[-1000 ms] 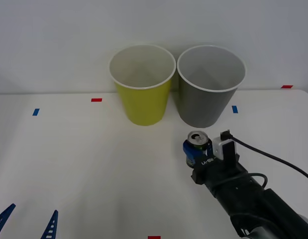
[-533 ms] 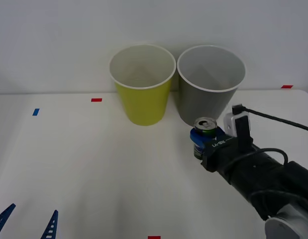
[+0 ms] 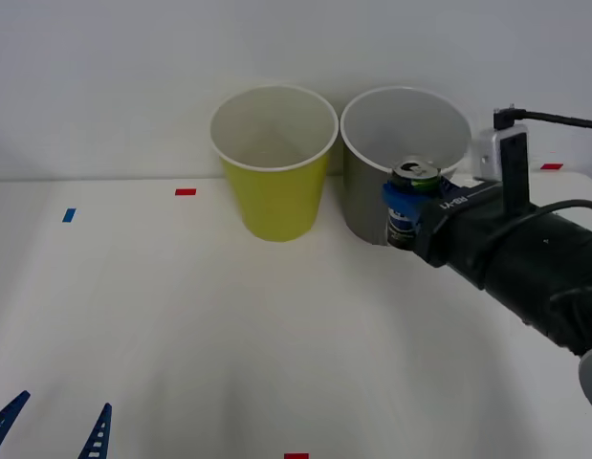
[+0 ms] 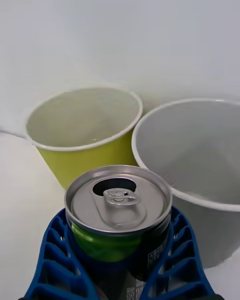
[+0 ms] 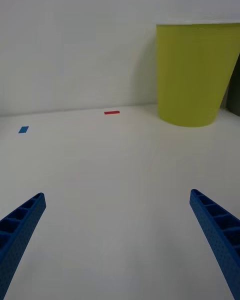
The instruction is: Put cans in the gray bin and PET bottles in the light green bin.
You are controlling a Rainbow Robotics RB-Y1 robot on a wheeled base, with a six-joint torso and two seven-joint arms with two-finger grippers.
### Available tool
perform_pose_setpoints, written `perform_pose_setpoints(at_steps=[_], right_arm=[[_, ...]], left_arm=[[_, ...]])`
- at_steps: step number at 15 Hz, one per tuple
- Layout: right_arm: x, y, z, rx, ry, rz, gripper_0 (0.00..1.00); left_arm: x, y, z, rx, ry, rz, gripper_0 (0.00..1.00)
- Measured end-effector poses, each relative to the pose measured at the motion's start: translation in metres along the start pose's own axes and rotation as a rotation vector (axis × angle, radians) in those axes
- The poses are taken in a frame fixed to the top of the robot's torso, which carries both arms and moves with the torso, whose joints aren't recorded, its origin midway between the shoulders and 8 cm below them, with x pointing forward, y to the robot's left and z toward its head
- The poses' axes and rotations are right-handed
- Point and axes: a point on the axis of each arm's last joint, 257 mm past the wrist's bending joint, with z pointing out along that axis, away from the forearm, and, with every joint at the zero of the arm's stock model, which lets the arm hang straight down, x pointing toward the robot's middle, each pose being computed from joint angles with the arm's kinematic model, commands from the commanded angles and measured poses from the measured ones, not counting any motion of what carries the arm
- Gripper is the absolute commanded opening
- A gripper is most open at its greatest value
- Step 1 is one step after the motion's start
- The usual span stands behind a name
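Standing upright between the blue fingers of the right gripper [image 3: 407,206], the can [image 3: 411,201] is pinched on both sides, lifted off the table [image 3: 181,316] against the gray bin [image 3: 403,163], just below its rim; the right wrist view adds its silver top and tab hole, with the light green bin [image 4: 85,130] beyond; 1 second ago the can sat lower and nearer; the left gripper [image 5: 120,240] waits low, jaws spread.
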Motion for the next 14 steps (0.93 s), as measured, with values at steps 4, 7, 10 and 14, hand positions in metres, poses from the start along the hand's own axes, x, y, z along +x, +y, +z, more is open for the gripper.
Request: perform_pose_setpoints(at_steps=[4,7,10,14], right_arm=[[-0.049,-0.018,0.004,0.011,-0.013,-0.075,0.06],[-0.067,-0.046,0.021,0.043,-0.022,-0.051,0.06],[-0.082,-0.076,0.040,0.083,-0.078,-0.017,0.06],[-0.109,-0.102,0.067,0.104,-0.168,0.015,0.06]], left_arm=[[0.000,0.000,0.000,0.000,0.000,0.000,1.00],[0.000,0.000,0.000,0.000,0.000,0.000,1.00],[0.000,0.000,0.000,0.000,0.000,0.000,1.00],[0.000,0.000,0.000,0.000,0.000,0.000,1.00]])
